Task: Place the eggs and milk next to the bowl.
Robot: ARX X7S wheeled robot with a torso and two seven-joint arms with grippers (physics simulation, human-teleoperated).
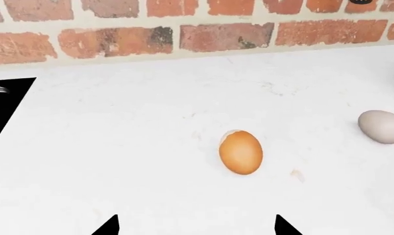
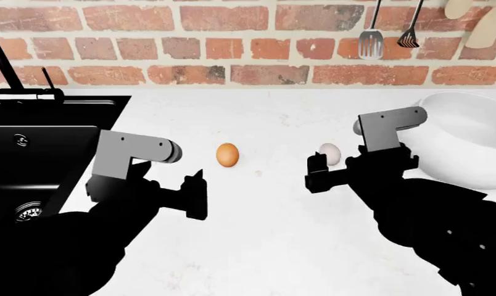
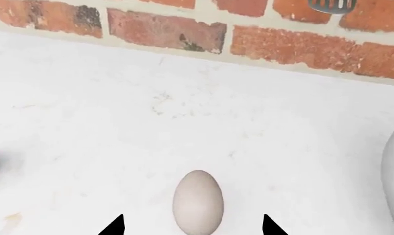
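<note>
- Eggs lay apart on the counter point(image 2: 256, 246): brown egg point(image 2: 226, 154) ahead of my left gripper point(image 2: 200, 192), pale egg point(image 2: 329, 153) between my right gripper's point(image 2: 337, 165) tips.
- Both grippers were open, holding nothing.
- Bowl point(image 2: 470, 139) sat right of the pale egg.
</note>
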